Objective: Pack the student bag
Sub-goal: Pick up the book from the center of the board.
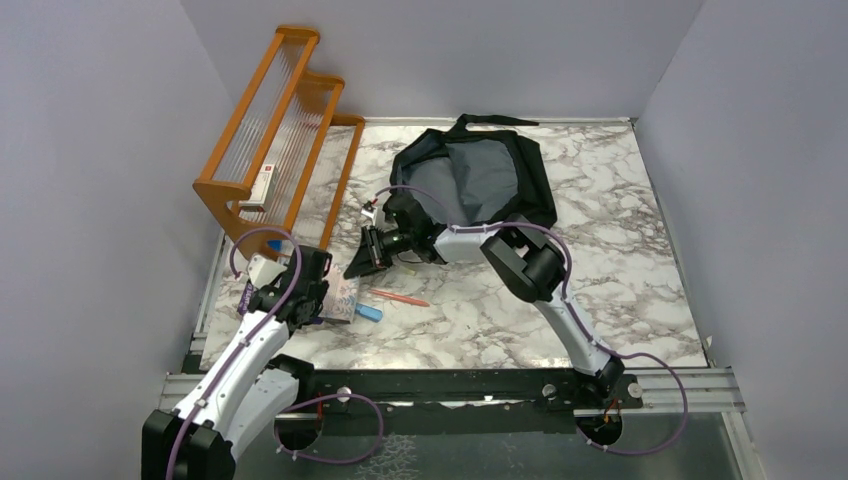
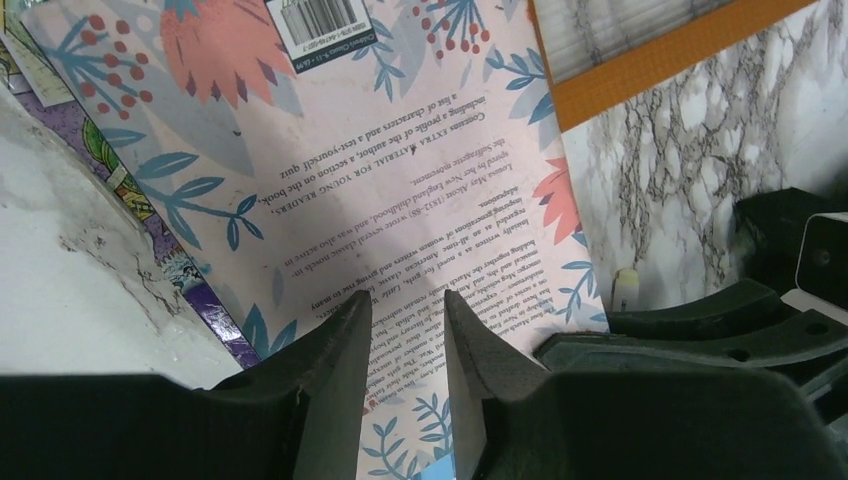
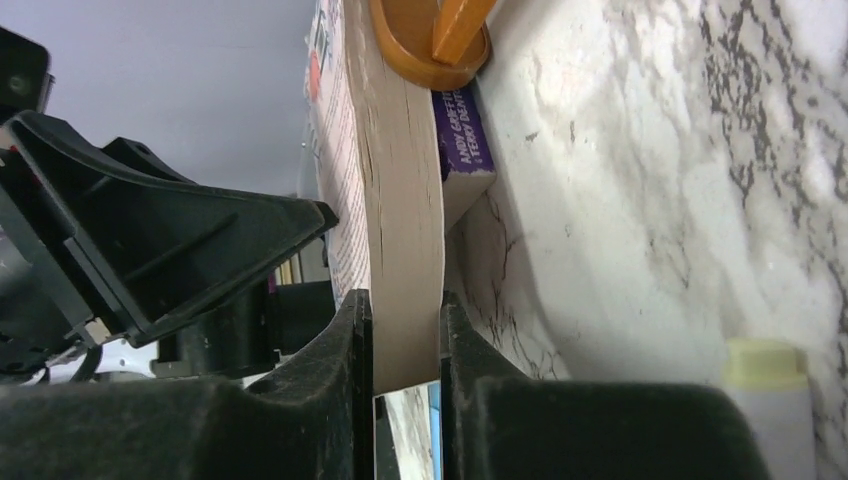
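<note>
The student bag [image 1: 480, 175] is laid open at the desk's [image 1: 610, 260] far edge. Beside the orange rack [image 1: 270, 130], a paperback [image 3: 400, 200] is clamped by the right gripper [image 3: 405, 330]; the left gripper [image 2: 405, 320] is held parted before its cover.

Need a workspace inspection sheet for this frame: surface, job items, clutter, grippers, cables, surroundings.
Surface: marble-pattern table.
Job's things: student bag open at the back, grey lining showing; floral book outside it, lying on a purple book.
Clutter: red pen, blue item, orange rack back left.
Grippers: right gripper clamped across the floral book's page edge; left gripper over its cover, jaws apart.
Cables: purple cables along both arms.
Surroundings: grey walls.
</note>
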You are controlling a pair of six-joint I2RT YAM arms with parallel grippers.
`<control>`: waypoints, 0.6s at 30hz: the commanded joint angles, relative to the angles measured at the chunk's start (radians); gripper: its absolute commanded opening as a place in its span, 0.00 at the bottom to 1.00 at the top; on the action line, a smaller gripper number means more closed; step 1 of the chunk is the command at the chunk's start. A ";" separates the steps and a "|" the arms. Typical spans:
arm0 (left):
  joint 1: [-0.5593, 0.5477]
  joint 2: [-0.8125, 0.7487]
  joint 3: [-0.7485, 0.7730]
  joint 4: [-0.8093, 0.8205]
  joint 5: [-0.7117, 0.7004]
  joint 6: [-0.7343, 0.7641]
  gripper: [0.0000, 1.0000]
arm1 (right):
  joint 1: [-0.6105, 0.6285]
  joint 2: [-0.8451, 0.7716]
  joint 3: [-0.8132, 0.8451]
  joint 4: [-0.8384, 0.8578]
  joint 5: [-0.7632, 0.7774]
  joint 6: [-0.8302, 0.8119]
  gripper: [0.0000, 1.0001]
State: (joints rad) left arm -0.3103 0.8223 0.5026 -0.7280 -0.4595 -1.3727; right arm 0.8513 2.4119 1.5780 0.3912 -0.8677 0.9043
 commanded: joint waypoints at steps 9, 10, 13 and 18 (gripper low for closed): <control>0.000 -0.215 0.276 0.020 0.037 0.302 0.66 | -0.036 -0.279 -0.137 -0.011 0.047 -0.130 0.01; 0.000 -0.209 0.303 0.025 0.045 0.320 0.69 | -0.043 -0.313 -0.154 -0.037 0.048 -0.151 0.01; 0.000 -0.168 0.380 0.046 0.075 0.381 0.76 | -0.057 -0.418 -0.211 -0.122 0.065 -0.215 0.01; 0.000 -0.092 0.463 0.173 0.159 0.522 0.85 | -0.093 -0.619 -0.326 -0.204 0.116 -0.258 0.01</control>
State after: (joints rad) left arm -0.3099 0.6765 0.9058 -0.6796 -0.4019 -1.0157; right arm 0.7841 1.9675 1.3006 0.2302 -0.7811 0.7044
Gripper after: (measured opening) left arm 0.826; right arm 0.272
